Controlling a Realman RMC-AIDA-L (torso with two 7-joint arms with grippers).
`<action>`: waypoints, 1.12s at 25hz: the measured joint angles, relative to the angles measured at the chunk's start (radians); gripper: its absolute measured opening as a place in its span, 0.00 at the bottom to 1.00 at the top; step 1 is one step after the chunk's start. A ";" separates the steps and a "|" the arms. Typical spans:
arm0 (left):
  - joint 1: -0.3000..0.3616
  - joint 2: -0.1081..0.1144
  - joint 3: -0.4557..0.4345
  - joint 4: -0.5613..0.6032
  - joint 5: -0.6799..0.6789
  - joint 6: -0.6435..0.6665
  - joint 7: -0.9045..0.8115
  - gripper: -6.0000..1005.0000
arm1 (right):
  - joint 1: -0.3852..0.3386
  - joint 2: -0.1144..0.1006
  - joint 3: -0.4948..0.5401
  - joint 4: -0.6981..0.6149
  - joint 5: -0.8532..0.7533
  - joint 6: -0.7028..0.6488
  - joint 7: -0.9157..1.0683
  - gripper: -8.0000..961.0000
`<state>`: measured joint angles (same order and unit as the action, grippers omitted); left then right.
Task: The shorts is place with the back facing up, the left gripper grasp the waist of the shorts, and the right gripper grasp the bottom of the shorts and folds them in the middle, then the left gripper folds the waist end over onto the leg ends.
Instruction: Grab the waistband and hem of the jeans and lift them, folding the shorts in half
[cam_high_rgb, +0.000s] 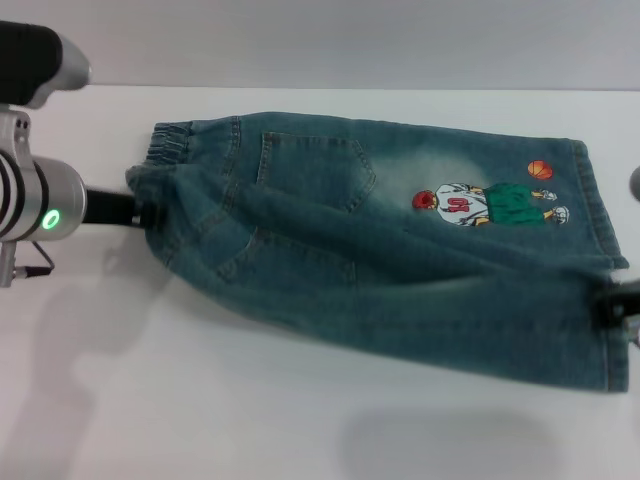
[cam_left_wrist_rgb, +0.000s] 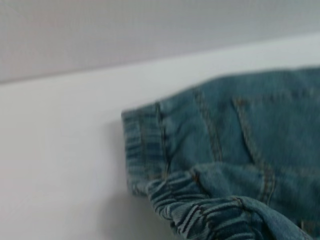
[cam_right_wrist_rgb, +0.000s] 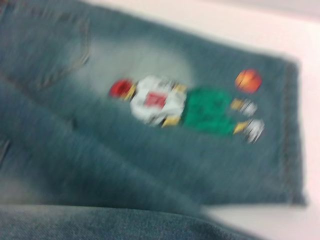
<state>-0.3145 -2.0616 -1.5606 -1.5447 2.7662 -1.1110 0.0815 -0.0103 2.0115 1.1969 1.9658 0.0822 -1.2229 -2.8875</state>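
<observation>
On the white table (cam_high_rgb: 200, 400) seen from the head view, the shorts (cam_high_rgb: 400, 270) lie back side up, one leg partly folded over the other, with a lifted fold running the length of the cloth. The waist of the shorts (cam_high_rgb: 165, 150) is the gathered band at the end farthest from the cartoon print (cam_high_rgb: 490, 205), and the bottom of the shorts (cam_high_rgb: 600, 260) is the stitched hem just beside that print. The left gripper (cam_high_rgb: 140, 212) meets the waist band at its nearer corner, its black fingers pinching the denim there. The right gripper (cam_high_rgb: 618, 305) is at the hem end, below the print, touching the raised leg edge; only a dark part of it shows, but its fingers are closed.

In the left wrist view, the waist of the shorts (cam_left_wrist_rgb: 145, 150) lies flat on the table (cam_left_wrist_rgb: 60, 150), and a second ruffled part of the band (cam_left_wrist_rgb: 200, 215) is bunched up in front of it.

In the right wrist view, the print (cam_right_wrist_rgb: 185, 107) and an orange ball (cam_right_wrist_rgb: 248, 80) show on the flat leg, with the hem (cam_right_wrist_rgb: 292, 135) just beside them and a raised fold of denim (cam_right_wrist_rgb: 100, 225) close to the camera.
</observation>
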 joint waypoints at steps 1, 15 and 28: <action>0.013 0.000 0.001 -0.011 -0.015 0.038 0.000 0.23 | -0.009 0.002 -0.002 0.000 -0.017 0.023 0.000 0.01; 0.023 0.000 0.018 -0.004 -0.056 0.255 0.009 0.23 | -0.187 0.062 -0.021 -0.011 -0.288 0.496 0.002 0.01; 0.022 -0.002 0.041 0.069 -0.103 0.435 0.003 0.27 | -0.239 0.065 0.067 -0.130 -0.316 0.798 0.021 0.01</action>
<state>-0.2926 -2.0632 -1.5191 -1.4755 2.6627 -0.6763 0.0849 -0.2495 2.0764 1.2641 1.8361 -0.2337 -0.4254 -2.8669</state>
